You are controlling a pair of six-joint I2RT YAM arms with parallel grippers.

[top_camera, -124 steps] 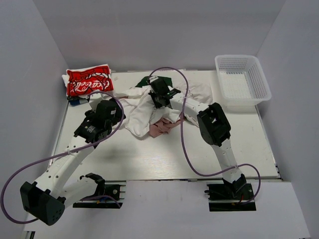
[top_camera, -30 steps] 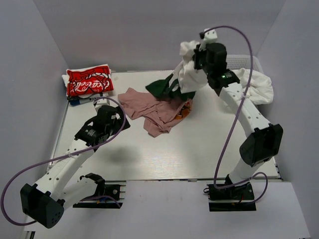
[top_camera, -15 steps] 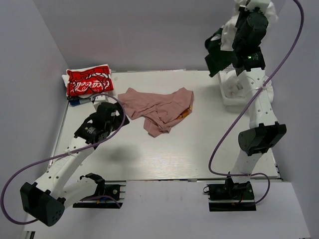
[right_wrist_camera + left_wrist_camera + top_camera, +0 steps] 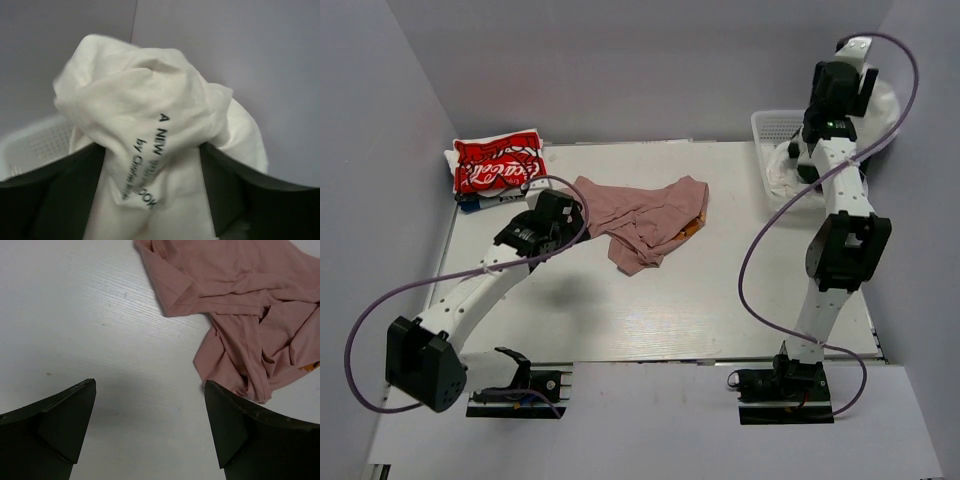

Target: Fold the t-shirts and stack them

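My right gripper [image 4: 150, 195] is high over the far right corner. A bunched white cotton t-shirt with black lettering [image 4: 145, 115] fills the gap between its two dark fingers. The cloth touches both fingers, but I cannot tell from the wrist view whether they are pinching it or it is only resting there. Below it is the white plastic lattice basket [image 4: 775, 118], with pale cloth already lying in it.

I judge this step to be parking the spare shirts so that one can be worked alone. To do it well, I would spread the fingers fully and check in the wrist view that the wad has fallen free. Then I would raise the arm straight up so that no sleeve drags over the rim.

My left gripper [image 4: 150, 440] has its jaws spread wide and holds nothing. It hovers over bare white table [image 4: 670, 300], just beside the near-left edge of the crumpled dusty-pink t-shirt [image 4: 240, 305]. That shirt lies rumpled in the middle of the far half of the table, doubled over itself.

It needs flattening before any fold. I would take the nearest sleeve or hem with the left gripper, bring the right gripper across to the opposite edge, and draw the cloth taut and flat.

The folded red t-shirt with a white script logo [image 4: 498, 162] sits in the far left corner on other folded cloth. I take that to be the stack the pink one should join.
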